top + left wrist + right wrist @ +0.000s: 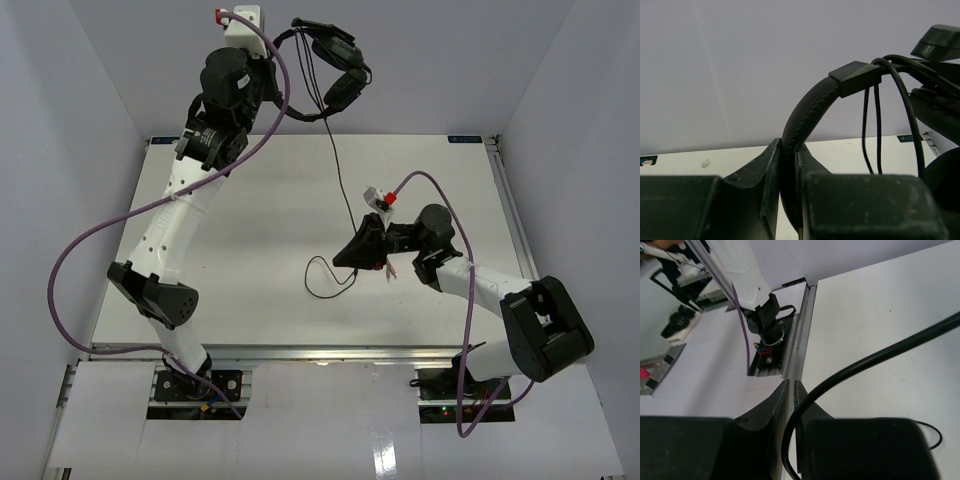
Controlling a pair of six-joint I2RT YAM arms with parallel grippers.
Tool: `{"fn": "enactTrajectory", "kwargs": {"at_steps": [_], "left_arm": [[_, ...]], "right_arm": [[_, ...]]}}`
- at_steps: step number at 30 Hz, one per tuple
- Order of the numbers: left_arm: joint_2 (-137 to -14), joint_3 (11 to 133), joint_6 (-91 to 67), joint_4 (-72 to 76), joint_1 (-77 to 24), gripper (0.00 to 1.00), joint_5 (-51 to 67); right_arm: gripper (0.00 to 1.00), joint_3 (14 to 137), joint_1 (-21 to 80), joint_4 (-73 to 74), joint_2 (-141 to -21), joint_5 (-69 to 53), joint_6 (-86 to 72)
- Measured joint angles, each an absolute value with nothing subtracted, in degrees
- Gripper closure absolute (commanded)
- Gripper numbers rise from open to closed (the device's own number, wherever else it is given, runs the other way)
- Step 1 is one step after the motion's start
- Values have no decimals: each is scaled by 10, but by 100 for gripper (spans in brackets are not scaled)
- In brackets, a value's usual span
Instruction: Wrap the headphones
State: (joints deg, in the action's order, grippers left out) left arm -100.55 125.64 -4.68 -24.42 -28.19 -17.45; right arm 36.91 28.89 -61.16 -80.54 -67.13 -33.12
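Black padded headband point(807, 112) of the black over-ear headphones point(345, 85) sits squeezed between the left gripper's point(788, 155) dark fingers point(765, 170). They are clamped on it, and the band arches up and away from the fingertips. That arm holds the set high above the far edge of the white table point(250, 220), with the two oval earcups point(343, 92) hanging just beyond the fingers.

Several strands of the thin black cord point(877, 125) drape over the band close to its slider, just past the left fingertips. This looks like one or more turns already laid on, though the exact count cannot be told.

From the earcups the cord drops straight down to the right gripper point(791, 390), well above the table. Its fingers stand nearly together, and the cord runs through the narrow slot between them. The pictures suggest a pinch, or at least a close guide. Beyond those fingers a slack loop point(322, 275) lies on the table.

By my judgement the wrapping is at an early stage. Most of the cord's length is not yet wound, and the loose tail needs gathering and tucking.
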Motion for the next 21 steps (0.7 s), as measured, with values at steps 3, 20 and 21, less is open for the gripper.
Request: {"fn": "enactTrajectory", "kwargs": {"at_steps": [3, 20, 21], "left_arm": [[-1020, 1265, -58, -244, -259, 100, -174], [-1046, 1158, -29, -222, -236, 100, -196], [-1045, 1141, -25, -218, -234, 100, -198]], "right_arm": [[90, 384, 308, -486, -784, -656, -238], [92, 577, 327, 8, -762, -504, 140], [92, 600, 329, 45, -761, -484, 168]]}}
